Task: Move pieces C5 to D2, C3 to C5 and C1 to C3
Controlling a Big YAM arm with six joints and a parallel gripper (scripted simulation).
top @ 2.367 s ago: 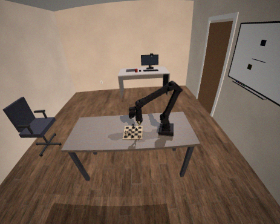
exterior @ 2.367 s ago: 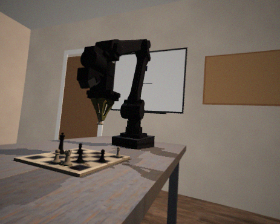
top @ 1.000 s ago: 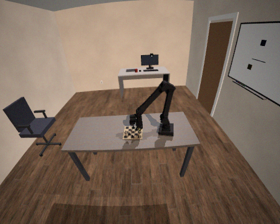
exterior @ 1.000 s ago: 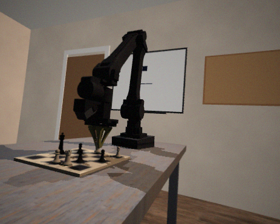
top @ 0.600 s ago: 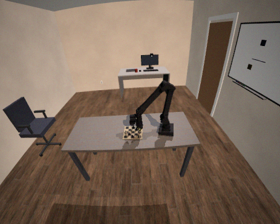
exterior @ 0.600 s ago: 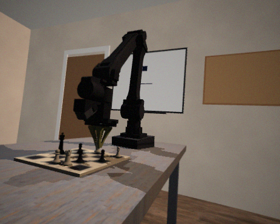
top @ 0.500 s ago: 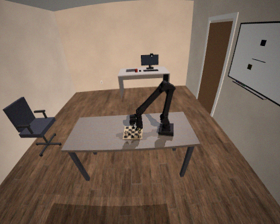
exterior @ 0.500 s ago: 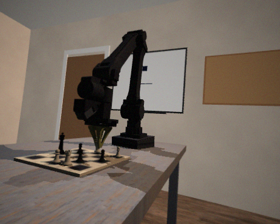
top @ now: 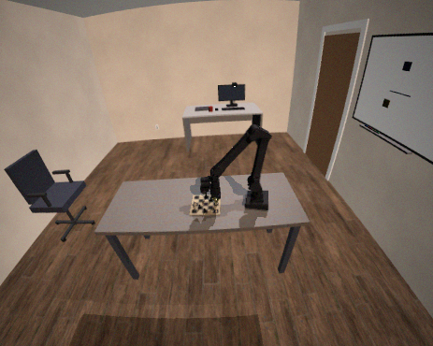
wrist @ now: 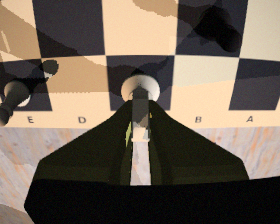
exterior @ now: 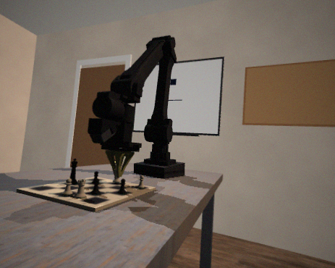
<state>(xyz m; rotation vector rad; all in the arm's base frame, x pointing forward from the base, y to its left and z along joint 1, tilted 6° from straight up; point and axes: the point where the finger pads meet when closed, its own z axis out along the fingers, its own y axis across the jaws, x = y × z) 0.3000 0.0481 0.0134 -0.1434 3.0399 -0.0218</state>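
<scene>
Claw (top: 215, 198) (exterior: 118, 175) (wrist: 140, 109) closed on the pale piece (exterior: 117, 179) (wrist: 149, 88), now over C5! A dark piece (exterior: 95, 187) appears to fill D2, so move one looks done, two nearly; the pale pawn (exterior: 68, 190), apparently on C1, still needs C3.

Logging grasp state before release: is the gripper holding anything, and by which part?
Yes: the gripper has a white chess piece between its fingers, pinched by the upper part above the round base.
</scene>
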